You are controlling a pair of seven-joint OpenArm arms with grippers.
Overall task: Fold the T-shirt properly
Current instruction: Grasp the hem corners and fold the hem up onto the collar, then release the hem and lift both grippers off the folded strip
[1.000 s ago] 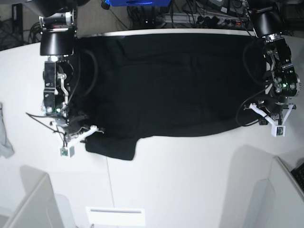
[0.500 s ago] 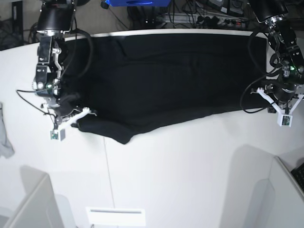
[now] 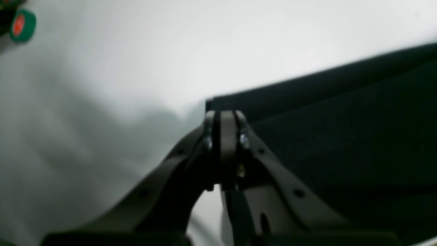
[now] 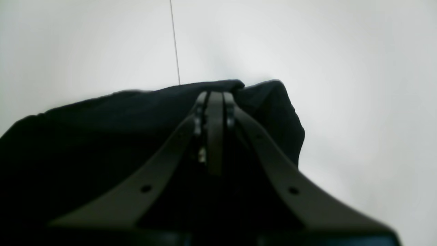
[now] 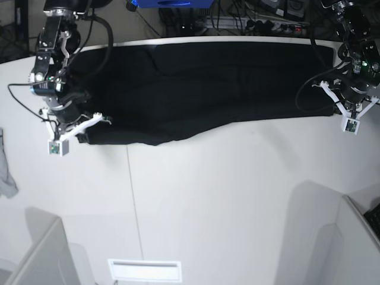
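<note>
Both claws are clenched on the black T-shirt (image 5: 202, 89), spread across the table's (image 5: 225, 202) twelve o'clock edge: right gripper (image 5: 80, 129) at nine, left gripper (image 5: 339, 107) at three. Uneven pulling could slip a corner, skewing the fold.

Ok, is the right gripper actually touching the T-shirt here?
Touching. In the right wrist view the right gripper is shut, its tips sunk into the bunched edge of the black T-shirt, with no gap showing.

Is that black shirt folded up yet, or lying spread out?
Spread out: the T-shirt lies as one long band across the table's far edge.
</note>
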